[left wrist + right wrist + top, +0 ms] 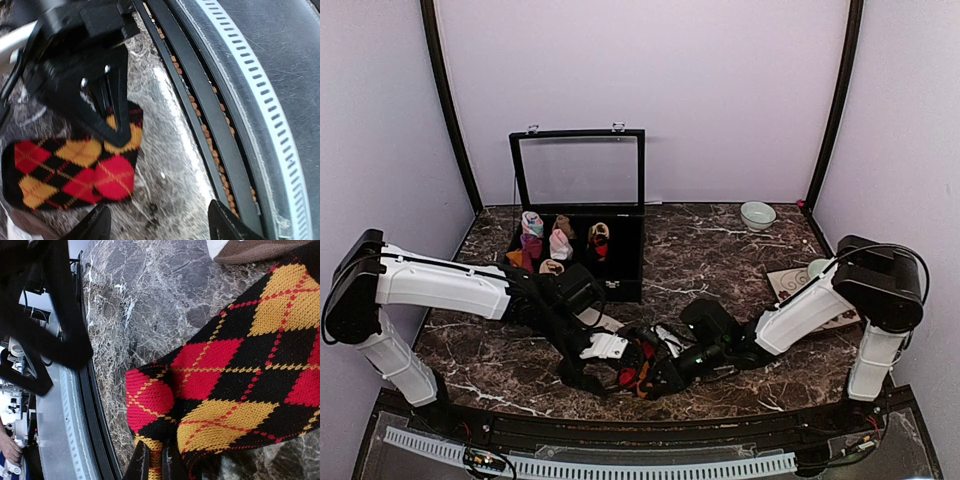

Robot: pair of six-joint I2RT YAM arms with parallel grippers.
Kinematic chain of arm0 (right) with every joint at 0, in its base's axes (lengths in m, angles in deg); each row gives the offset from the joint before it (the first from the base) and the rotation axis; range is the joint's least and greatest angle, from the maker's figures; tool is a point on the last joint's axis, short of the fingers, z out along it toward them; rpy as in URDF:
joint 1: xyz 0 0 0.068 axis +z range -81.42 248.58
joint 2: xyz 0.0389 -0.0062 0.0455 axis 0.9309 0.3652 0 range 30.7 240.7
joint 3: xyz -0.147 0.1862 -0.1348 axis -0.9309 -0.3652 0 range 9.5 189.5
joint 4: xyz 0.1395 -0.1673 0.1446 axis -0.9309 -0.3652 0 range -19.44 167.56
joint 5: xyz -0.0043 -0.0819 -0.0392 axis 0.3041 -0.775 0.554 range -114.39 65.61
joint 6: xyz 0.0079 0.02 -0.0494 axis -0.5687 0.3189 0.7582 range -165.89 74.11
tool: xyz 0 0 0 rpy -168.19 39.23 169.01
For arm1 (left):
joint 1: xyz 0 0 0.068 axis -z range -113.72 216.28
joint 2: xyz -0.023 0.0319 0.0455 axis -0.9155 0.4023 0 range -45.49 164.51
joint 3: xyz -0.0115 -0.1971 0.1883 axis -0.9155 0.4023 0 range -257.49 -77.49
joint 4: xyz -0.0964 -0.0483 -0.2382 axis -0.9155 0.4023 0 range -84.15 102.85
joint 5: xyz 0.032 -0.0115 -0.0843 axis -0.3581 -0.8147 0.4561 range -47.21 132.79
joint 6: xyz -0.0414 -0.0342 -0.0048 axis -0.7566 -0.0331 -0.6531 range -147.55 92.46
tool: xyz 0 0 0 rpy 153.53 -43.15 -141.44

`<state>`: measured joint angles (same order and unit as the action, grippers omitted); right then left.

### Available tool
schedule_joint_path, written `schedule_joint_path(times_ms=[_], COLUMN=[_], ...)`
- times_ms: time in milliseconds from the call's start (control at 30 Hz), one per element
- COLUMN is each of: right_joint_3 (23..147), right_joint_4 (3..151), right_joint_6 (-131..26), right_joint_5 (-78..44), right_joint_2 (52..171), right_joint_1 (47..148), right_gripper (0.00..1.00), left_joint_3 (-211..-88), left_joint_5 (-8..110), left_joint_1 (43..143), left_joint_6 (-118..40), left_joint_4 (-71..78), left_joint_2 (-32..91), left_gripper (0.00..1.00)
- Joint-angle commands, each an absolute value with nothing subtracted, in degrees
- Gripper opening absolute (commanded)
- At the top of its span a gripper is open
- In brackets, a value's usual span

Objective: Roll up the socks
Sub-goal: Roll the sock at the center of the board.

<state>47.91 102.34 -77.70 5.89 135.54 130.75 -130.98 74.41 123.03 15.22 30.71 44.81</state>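
Argyle sock point(225, 380), barely visible overhead, shows pinched by right gripper point(154, 456) in wrist view.

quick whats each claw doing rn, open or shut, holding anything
Left claw: open, holding nothing.
Right claw: shut, pinching the argyle sock.

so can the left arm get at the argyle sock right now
Probably yes: the left gripper hangs open just beside the argyle sock, with nothing between them. The right gripper is shut on one edge, leaving the rest free.
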Motion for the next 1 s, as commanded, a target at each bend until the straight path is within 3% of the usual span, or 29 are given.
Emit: schedule_joint_path(times_ms=[0,133,333,567,667,733,867,967], right_joint_3=[46.44,46.97,47.16,46.18,45.87,45.33,42.51,40.20], right_joint_4=[82.69,82.39,82.12,83.89,85.48,86.34,89.14,91.14], right_joint_6=[-80.08,-80.51,-80.70,-81.70,-82.00,-82.23,-83.01,-83.69], right_joint_5=[3.24,3.79,3.92,3.95,3.88,2.98,0.82,-0.36], right_joint_2=[142.12,142.95,143.79,143.69,143.22,142.32,139.17,136.81], right_joint_1=[130.28,130.10,129.75,129.06,128.96,128.96,128.95,128.87], right_gripper=[0.00,0.00,0.00,0.00,0.00,0.12,0.26,0.27], left_joint_3=[-131.93,-131.94,-131.07,-130.70,-130.57,-130.45,-128.60,-127.61], left_joint_5=[70.42,67.46,61.96,62.00,61.11,60.46,60.01,60.35], left_joint_1=[125.51,127.59,128.50,128.75,128.77,128.76,128.53,128.09], left_joint_6=[15.69,16.94,18.69,19.48,19.58,19.20,18.94,18.86], left_joint_4=[23.24,20.20,16.70,17.42,17.65,18.13,18.68,18.60], left_joint_2=[46.66,48.81,53.21,54.36,54.94,55.83,56.61,56.47], left_gripper=[0.64,0.58,0.38,0.29,0.14,0.00,0.00,0.00])
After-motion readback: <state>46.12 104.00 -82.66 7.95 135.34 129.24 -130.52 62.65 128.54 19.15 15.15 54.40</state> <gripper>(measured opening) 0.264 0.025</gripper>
